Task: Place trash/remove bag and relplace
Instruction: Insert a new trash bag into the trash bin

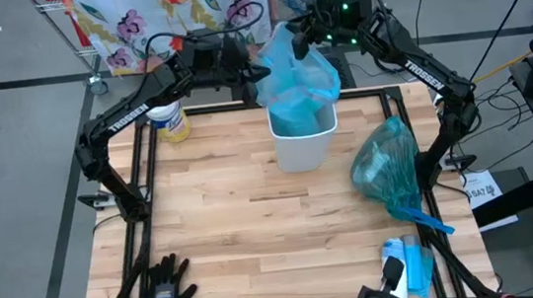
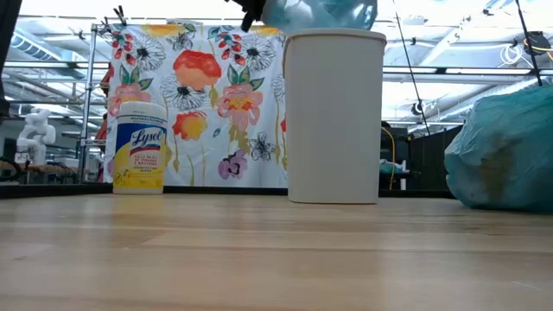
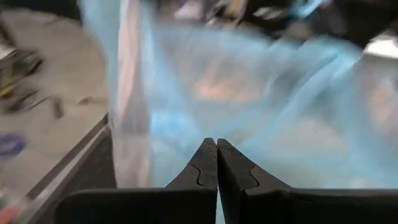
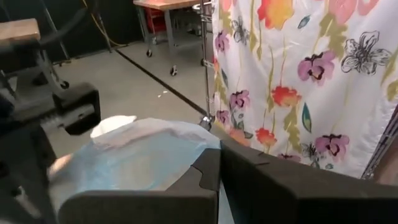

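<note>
A white bin (image 1: 304, 143) (image 2: 333, 117) stands at the table's far middle. A thin light blue bag (image 1: 295, 72) (image 2: 321, 12) rises out of its mouth. My left gripper (image 1: 258, 70) (image 3: 216, 144) is shut on the bag's left side. My right gripper (image 1: 308, 37) (image 4: 219, 157) is shut on its far right side. Both are above the bin's far rim. A full teal bag (image 1: 388, 168) (image 2: 505, 147) lies on its side on the table, right of the bin. Loose trash is out of view. My left gripper pinches the blue bag's upper edge (image 3: 208, 127) between its two shut fingers, coming nearly level from the table's left. The film spreads ahead of the fingertips. The bag's lower part hangs into the bin. One layer or several, I cannot tell. My right gripper pinches the blue bag's upper edge (image 4: 186, 152) between its shut fingers, coming from the table's far right and slanting slightly down. The film bulges away from the fingers toward my left gripper. The rest of the bag hangs down into the bin.
A yellow-and-white wipes canister (image 1: 172, 122) (image 2: 139, 147) stands at the far left. Black gloves (image 1: 162, 291) lie at the near left corner. A roll of blue bags (image 1: 409, 261) lies at the near right. A flowered cloth (image 2: 207, 104) hangs behind the table.
</note>
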Tool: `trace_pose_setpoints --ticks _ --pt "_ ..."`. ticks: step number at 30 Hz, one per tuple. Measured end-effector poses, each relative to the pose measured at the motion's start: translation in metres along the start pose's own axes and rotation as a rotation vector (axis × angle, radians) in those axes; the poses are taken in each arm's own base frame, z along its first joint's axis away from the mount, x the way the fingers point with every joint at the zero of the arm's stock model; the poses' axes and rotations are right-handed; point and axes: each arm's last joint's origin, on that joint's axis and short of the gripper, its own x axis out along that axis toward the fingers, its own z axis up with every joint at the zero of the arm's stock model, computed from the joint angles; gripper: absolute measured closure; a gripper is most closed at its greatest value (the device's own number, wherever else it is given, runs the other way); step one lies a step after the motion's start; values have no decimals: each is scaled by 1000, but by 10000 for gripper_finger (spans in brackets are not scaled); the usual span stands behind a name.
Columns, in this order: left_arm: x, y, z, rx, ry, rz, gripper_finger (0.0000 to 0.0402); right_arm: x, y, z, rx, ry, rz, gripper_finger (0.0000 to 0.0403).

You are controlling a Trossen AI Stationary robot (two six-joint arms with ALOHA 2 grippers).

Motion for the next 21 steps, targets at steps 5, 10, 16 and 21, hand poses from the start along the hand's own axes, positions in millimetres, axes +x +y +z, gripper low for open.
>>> trace_pose_setpoints --ticks 5,10,16,21 --pt "-1 6 -12 10 131 245 401 0 -2 2 3 -19 -10 403" --pt "-4 13 -16 27 185 447 401 0 -5 -3 -8 27 -164 403" --pt "-5 23 -17 61 201 493 401 -5 -15 -24 -45 242 -369 403" --pt "9 30 -26 51 238 462 401 -13 -26 -40 -11 423 -433 403"
